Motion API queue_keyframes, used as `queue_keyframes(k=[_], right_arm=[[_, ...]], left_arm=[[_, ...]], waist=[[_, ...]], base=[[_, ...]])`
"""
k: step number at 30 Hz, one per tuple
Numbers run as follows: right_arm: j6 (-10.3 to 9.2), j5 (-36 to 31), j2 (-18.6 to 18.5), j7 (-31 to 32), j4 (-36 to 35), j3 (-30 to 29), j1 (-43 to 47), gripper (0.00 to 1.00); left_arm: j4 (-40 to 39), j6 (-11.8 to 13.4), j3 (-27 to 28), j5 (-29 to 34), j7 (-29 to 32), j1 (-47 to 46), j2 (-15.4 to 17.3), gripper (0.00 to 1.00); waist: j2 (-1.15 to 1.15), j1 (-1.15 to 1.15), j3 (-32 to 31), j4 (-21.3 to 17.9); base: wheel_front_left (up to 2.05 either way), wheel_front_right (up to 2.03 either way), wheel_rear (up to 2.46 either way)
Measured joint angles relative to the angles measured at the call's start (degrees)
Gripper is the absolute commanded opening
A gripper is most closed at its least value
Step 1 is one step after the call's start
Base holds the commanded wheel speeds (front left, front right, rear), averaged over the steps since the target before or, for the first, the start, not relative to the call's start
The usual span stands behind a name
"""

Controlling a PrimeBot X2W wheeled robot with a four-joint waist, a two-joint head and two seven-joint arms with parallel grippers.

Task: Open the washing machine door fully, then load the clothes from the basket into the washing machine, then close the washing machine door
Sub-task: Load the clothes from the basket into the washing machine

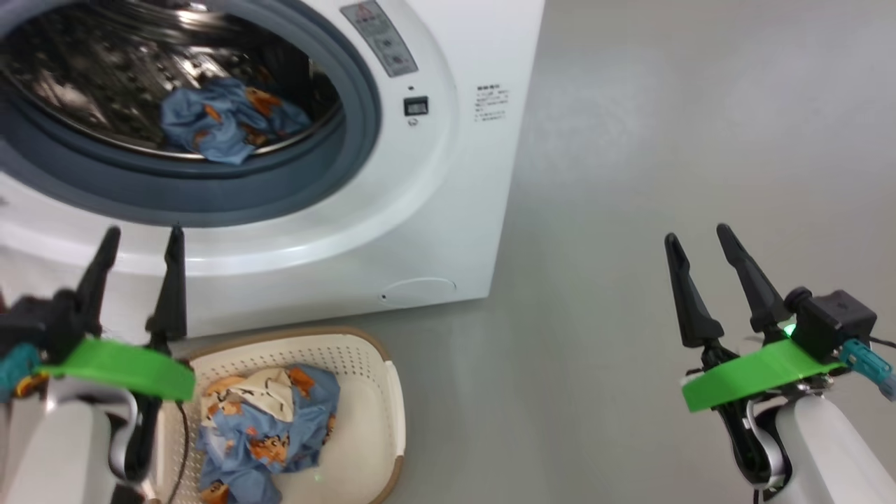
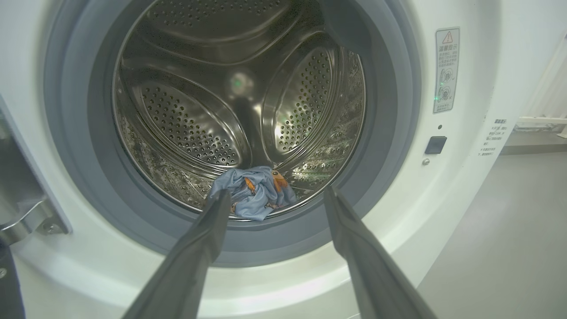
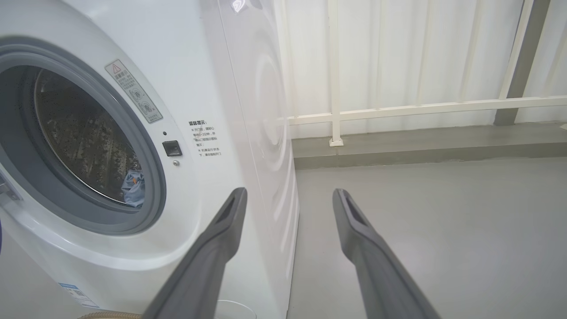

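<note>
Though apart, two heaps of clothes (image 1: 269, 427)

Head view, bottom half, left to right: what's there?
In order: left hand → basket with clothes in it → grey floor → right hand.

The floor (image 1: 665, 140) is smooth, matt grey. The washer (image 1: 448, 210) stands on it, a white box with its right side facing open floor. The basket (image 1: 395, 392) sits on the floor just before the washer's front base. At the floor's far edge, in the right wrist view, runs a low grey step (image 3: 421, 150), on which a white rail post (image 3: 335, 133) stands.
</note>
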Motion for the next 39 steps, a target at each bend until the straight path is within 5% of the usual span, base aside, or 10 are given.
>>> queue_keyframes(k=[17, 39], right_arm=[[0.00, -0.6, -1.7, 0.0, -2.6, -2.9, 4.8, 1.00], [0.00, -1.1, -1.9, 0.0, -3.4, -2.7, 5.2, 1.00]], left_arm=[[-11.9, 2.8, 2.9, 0.5, 0.0, 15.9, -2.7, 1.00], [-17.4, 5.1, 2.7, 0.4, 0.1, 19.6, -3.0, 1.00]], waist=[[0.00, 0.00, -5.3, 4.3], [0.00, 0.00, -5.8, 4.5]], base=[[0.00, 0.00, 0.00], [0.00, 0.00, 0.00]])
